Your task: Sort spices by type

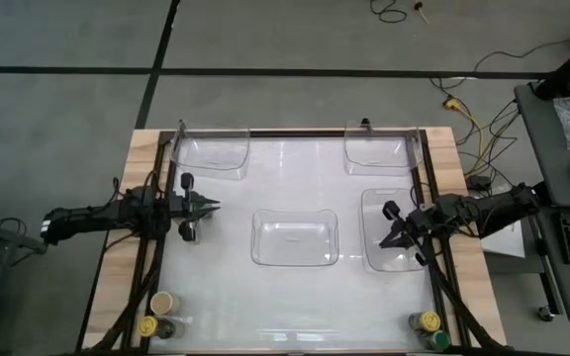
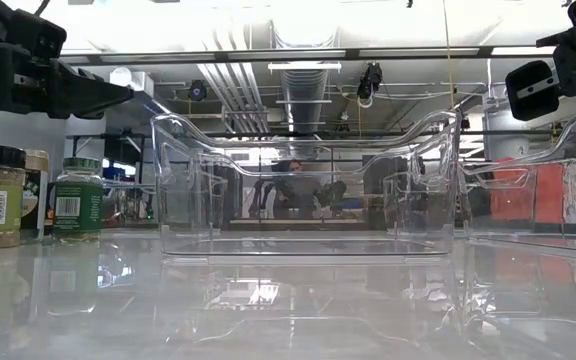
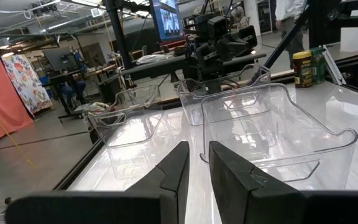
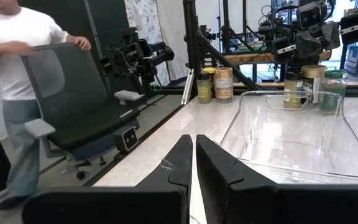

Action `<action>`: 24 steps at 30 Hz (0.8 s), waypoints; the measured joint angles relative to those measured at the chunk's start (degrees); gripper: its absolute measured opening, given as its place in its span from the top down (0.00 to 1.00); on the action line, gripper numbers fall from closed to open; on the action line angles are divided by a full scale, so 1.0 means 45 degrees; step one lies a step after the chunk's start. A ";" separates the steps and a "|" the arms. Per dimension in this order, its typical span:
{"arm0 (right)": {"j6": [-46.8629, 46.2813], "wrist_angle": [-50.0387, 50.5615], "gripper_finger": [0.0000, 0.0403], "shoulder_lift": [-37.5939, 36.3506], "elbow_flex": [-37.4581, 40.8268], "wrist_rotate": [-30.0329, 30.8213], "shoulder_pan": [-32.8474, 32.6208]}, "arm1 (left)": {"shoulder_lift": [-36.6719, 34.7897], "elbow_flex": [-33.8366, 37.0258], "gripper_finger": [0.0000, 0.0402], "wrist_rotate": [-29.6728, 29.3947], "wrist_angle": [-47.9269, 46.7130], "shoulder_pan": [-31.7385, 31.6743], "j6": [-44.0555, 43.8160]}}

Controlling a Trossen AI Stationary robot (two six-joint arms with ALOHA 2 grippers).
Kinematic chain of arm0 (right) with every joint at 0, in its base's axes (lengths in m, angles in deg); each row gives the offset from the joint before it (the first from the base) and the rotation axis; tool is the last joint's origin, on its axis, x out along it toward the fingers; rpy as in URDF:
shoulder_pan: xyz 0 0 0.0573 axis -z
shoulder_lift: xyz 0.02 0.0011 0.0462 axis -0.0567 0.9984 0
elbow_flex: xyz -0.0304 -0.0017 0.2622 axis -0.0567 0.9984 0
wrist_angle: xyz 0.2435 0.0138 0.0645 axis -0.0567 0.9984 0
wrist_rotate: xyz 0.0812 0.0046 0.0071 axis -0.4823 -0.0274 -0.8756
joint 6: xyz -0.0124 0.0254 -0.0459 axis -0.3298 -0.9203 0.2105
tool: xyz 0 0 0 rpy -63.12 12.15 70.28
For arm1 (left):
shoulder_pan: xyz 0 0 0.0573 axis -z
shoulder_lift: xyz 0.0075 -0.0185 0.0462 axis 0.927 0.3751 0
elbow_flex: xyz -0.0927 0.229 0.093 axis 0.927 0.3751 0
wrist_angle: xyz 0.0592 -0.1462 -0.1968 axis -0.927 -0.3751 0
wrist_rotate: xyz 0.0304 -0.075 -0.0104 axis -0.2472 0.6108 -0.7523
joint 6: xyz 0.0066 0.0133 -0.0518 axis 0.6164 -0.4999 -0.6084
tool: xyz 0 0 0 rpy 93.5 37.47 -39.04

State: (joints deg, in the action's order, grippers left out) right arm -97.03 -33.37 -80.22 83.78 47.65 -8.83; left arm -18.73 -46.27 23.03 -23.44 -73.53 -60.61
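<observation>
spices: small jars are standing in three groups, at the near corners and the left side of the table, well apart from all trays; a tan-lidded jar and a yellow-lidded jar are at the left corner, another yellow-lidded jar with a green-lidded jar at the right corner. not all jars are showing.
handling: they are looking light, stiff and smooth, maybe slippery; i am judging the best hold is across the round body under the lid.
writing: white labels with a barcode are showing in the low view, but the words are too small to read.
trays: the centre tray is holding nothing.
left gripper: hovering left of the centre tray, fingers nearly together, holding nothing.
right gripper: hanging over the right tray, fingers closed, holding nothing.
</observation>
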 joint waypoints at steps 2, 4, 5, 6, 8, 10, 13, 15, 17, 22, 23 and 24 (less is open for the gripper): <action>0.0000 0.0002 0.97 0.0000 -0.0003 -0.0002 -0.0003 | 0.0001 -0.0004 0.88 0.0001 -0.0002 -0.0004 -0.0004; 0.0000 -0.0002 0.97 0.0000 -0.0004 -0.0003 0.0002 | 0.0000 -0.0005 0.88 -0.0002 0.0000 -0.0002 0.0000; 0.0000 -0.0002 0.97 0.0002 -0.0002 -0.0001 -0.0003 | 0.0001 -0.0001 0.88 -0.0001 0.0000 -0.0002 0.0000; 0.0000 0.0002 0.97 0.0001 0.0001 -0.0002 -0.0002 | 0.0005 -0.0002 0.88 -0.0002 -0.0001 -0.0003 0.0000; 0.0000 0.0000 0.97 0.0000 -0.0004 -0.0001 -0.0001 | 0.0004 -0.0005 0.88 0.0002 0.0002 0.0000 0.0000; 0.0000 -0.0001 0.97 0.0003 0.0000 0.0002 -0.0003 | 0.0005 0.0000 0.88 0.0002 0.0002 0.0000 -0.0002; 0.0000 0.0002 0.97 0.0005 -0.0004 -0.0003 0.0002 | 0.0002 -0.0001 0.88 -0.0001 -0.0001 -0.0001 -0.0004; 0.0000 -0.0001 0.97 0.0000 -0.0002 -0.0002 -0.0002 | 0.0000 0.0000 0.88 0.0000 0.0000 -0.0003 -0.0003; 0.0000 0.0000 0.97 0.0000 -0.0002 -0.0001 -0.0001 | 0.0005 -0.0004 0.88 -0.0002 -0.0002 0.0000 0.0000; 0.0000 -0.0002 0.97 0.0000 -0.0003 -0.0002 0.0002 | 0.0000 0.0000 0.88 0.0000 0.0000 -0.0003 0.0022; 0.0000 0.0000 0.97 0.0002 -0.0001 -0.0003 0.0002 | 0.0005 0.0000 0.88 0.0002 0.0033 -0.0001 0.0056; 0.0000 0.0002 0.97 0.0000 -0.0001 -0.0001 -0.0001 | 0.0005 0.0002 0.88 0.0012 0.0212 0.0000 0.0050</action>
State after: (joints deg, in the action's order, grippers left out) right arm -97.03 -33.36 -80.22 83.77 47.65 -8.84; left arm -18.71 -46.27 23.09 -22.49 -73.53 -60.38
